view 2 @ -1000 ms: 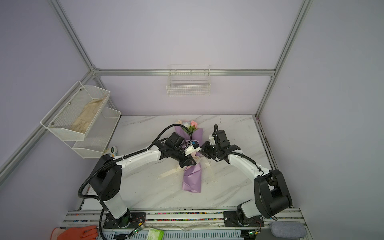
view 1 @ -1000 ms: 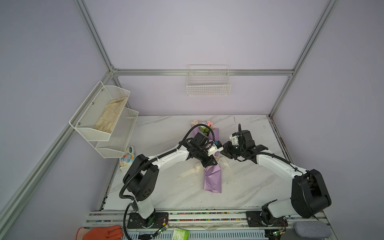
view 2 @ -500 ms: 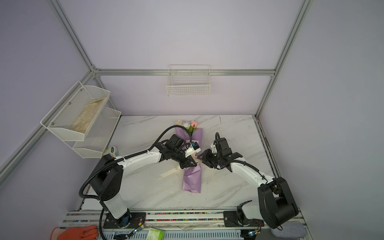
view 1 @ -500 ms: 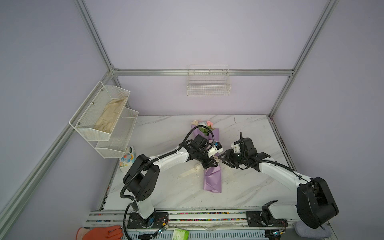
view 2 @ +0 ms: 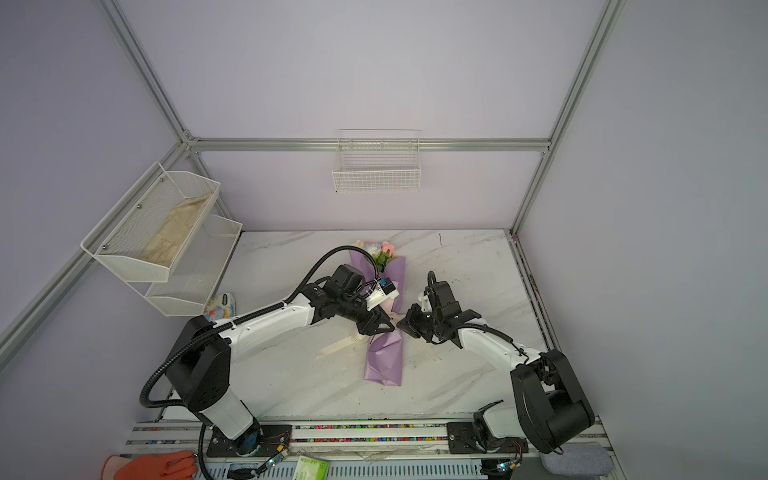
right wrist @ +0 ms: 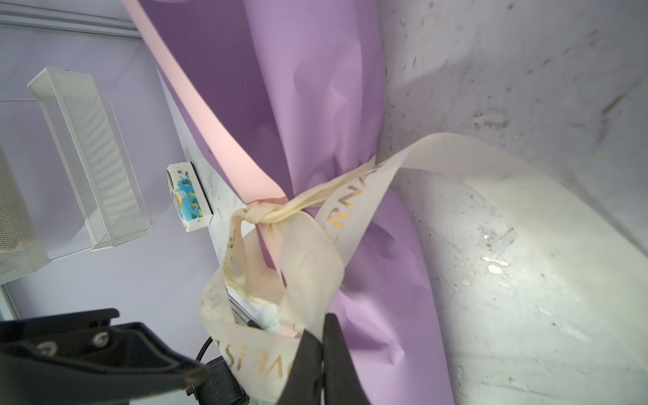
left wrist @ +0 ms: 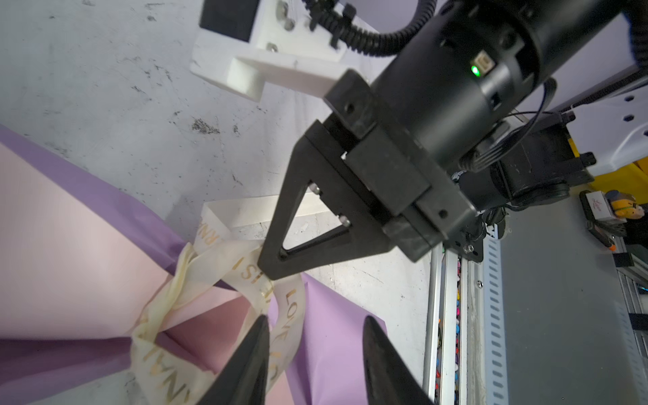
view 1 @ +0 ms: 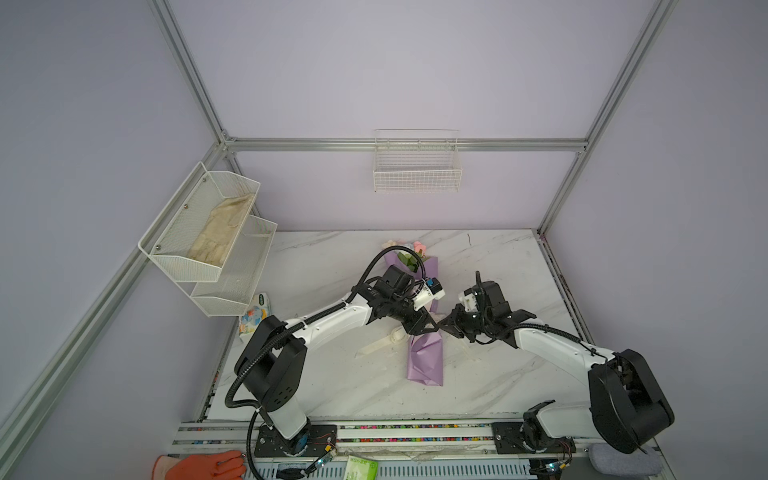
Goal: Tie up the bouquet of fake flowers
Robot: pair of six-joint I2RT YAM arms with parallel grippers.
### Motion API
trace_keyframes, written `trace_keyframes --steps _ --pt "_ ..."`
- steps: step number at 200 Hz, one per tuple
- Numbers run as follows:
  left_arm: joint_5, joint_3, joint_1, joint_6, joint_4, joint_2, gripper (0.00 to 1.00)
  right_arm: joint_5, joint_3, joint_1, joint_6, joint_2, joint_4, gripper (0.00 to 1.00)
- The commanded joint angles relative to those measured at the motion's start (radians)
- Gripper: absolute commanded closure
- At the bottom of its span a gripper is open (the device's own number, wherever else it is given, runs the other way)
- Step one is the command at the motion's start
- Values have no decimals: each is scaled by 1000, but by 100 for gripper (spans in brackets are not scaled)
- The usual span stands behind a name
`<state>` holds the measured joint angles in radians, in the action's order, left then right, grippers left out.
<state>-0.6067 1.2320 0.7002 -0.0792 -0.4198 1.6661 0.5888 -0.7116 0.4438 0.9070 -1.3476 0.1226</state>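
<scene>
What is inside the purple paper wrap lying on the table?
Pink and pale flower heads with green leaves stick out of the paper wrap's far open end in both top views. Their stems are hidden by the paper.

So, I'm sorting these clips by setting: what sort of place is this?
Likely a robot test cell: an aluminium frame around plain walls, left arm and right arm mounted on a rail.

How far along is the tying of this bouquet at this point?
Done: the cream ribbon circles the waist of the bouquet of fake flowers, and a first knot sits cinched there. In hand: the right gripper is shut on a loose ribbon loop; the left gripper stands open beside it. Left: likely tightening or finishing a bow.
</scene>
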Motion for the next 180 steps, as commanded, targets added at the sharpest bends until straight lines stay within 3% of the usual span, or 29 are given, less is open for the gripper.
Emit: trace_keyframes --steps 1,62,112,180 --pt "20 57 -16 9 3 1 59 -4 11 3 -13 33 -18 92" --pt "73 236 2 -74 -173 137 64 0 2 6 -24 33 -17 91" --pt "172 323 28 -130 -274 210 65 3 3 9 -23 34 -25 90" --pt "219 399 54 -176 -360 283 66 14 9 14 -25 42 -33 90"
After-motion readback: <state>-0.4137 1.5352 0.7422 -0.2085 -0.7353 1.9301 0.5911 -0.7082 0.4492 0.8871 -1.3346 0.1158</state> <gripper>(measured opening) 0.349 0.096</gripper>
